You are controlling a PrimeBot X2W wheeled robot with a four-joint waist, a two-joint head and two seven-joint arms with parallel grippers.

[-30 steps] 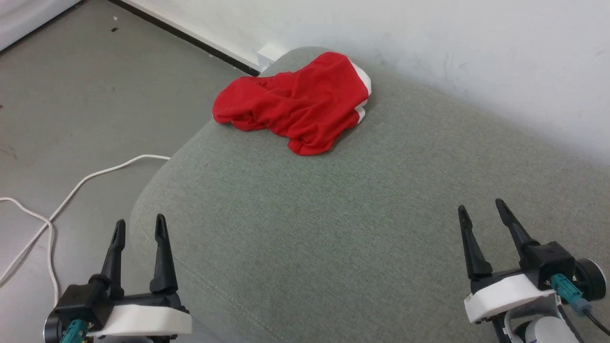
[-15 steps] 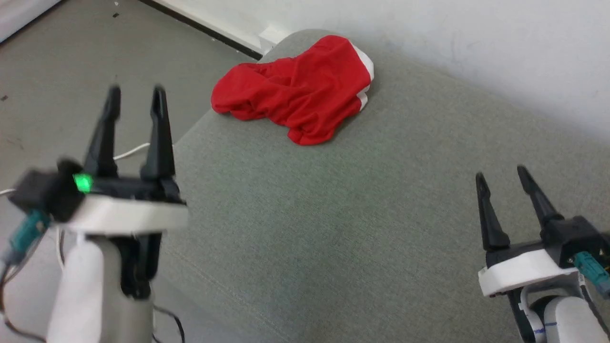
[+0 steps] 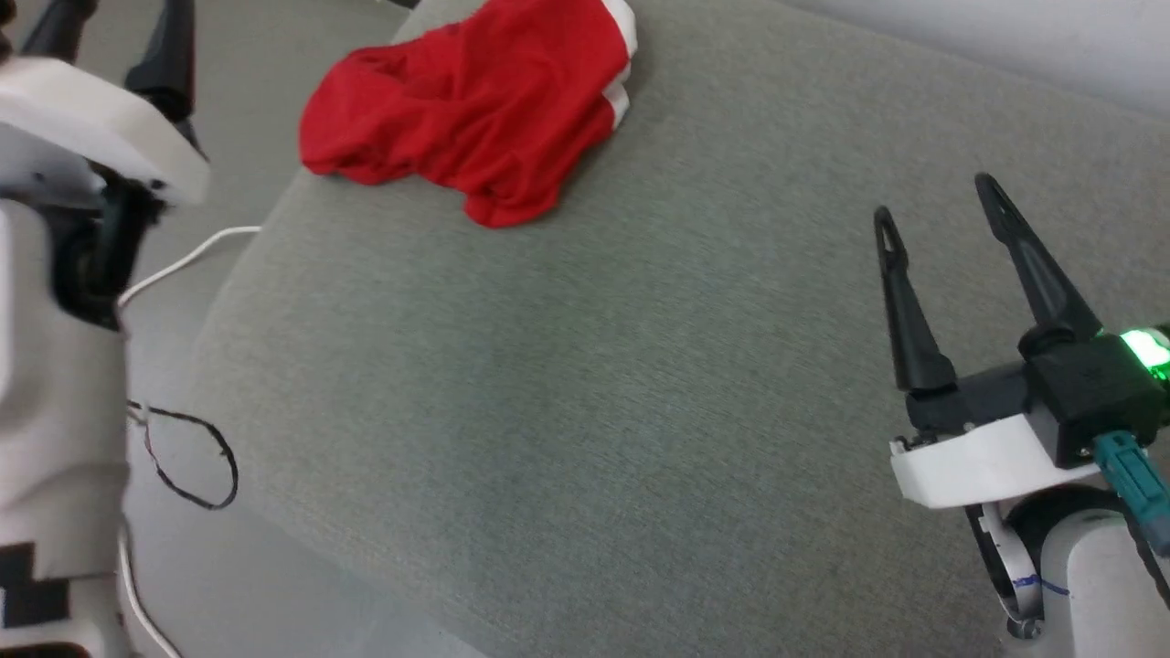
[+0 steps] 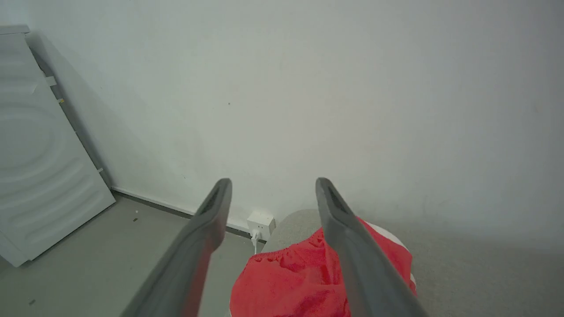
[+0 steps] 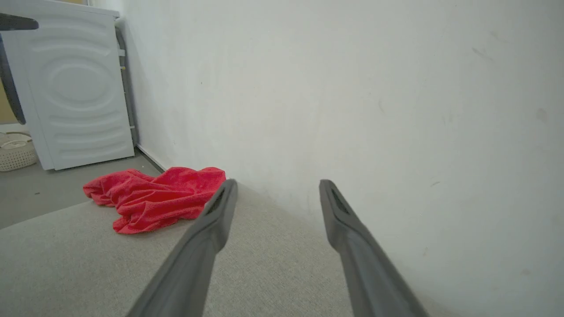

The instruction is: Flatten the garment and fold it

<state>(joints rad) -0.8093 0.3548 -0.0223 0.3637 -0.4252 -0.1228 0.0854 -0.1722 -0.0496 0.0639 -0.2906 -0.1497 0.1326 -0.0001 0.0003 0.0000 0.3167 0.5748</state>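
The garment [image 3: 466, 110] is a crumpled red heap with white trim on its far side, lying at the far left corner of the grey-green cushion [image 3: 567, 384]. My left gripper [image 3: 114, 18] is raised at the upper left, beside the cushion's left edge and short of the garment, fingers open and empty. In the left wrist view the left gripper [image 4: 273, 182] is spread wide, and the garment [image 4: 291, 286] lies below and beyond it. My right gripper [image 3: 934, 201] hovers open over the cushion's right side, far from the garment. The right wrist view shows the right gripper [image 5: 278, 182] apart and the garment [image 5: 154, 200] ahead to the left.
A white wall runs close behind the cushion. On the floor to the left lies a white cable [image 3: 183, 260]; a thin black wire [image 3: 210, 466] hangs from my left arm. A wall socket [image 4: 260, 220] sits by the cushion's far corner. A white appliance [image 5: 79, 97] and a pale basket [image 5: 15, 152] stand further left.
The head camera has shifted. My left arm has risen from the lower left up and forward to beside the garment's corner. The right gripper has lifted somewhat. Both stay open; the garment lies unmoved.
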